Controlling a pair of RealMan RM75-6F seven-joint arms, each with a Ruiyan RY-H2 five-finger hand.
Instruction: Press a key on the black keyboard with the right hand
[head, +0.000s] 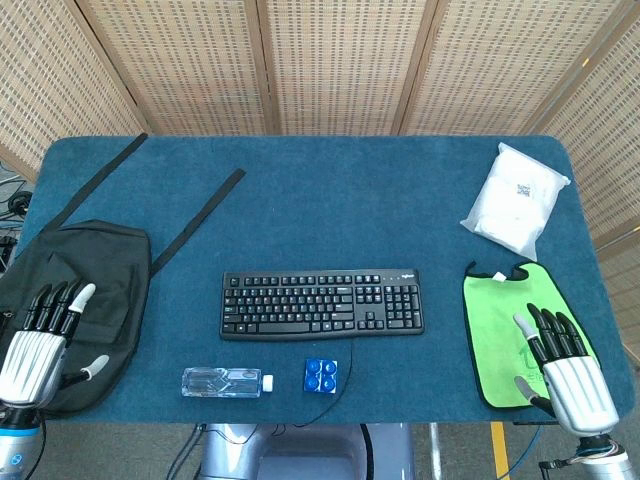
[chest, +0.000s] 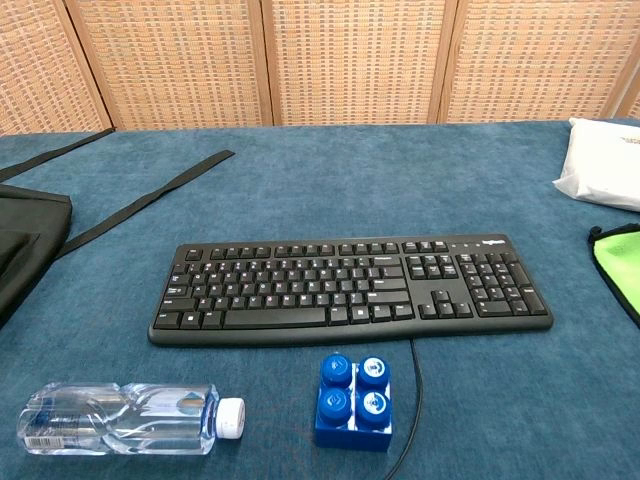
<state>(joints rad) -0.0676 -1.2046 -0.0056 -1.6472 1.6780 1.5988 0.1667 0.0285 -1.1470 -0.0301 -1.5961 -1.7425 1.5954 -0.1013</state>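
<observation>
The flat black plastic keyboard (head: 322, 304) lies crosswise on the blue cloth-covered table (head: 330, 190), well apart from the fingers (head: 548, 330) of the right hand (head: 563, 368), out to their left. That hand rests over a bright green fabric bib (head: 500, 325), fingers stretched and slightly spread, holding nothing. Ahead of them sits a white plastic-wrapped packet (head: 517, 198). The left hand (head: 40, 340), likewise empty with fingers extended, hovers over a black fabric bag (head: 100, 300). Between the hands lie a clear plastic water bottle (head: 225, 382) and a blue studded building block (head: 320, 375)
</observation>
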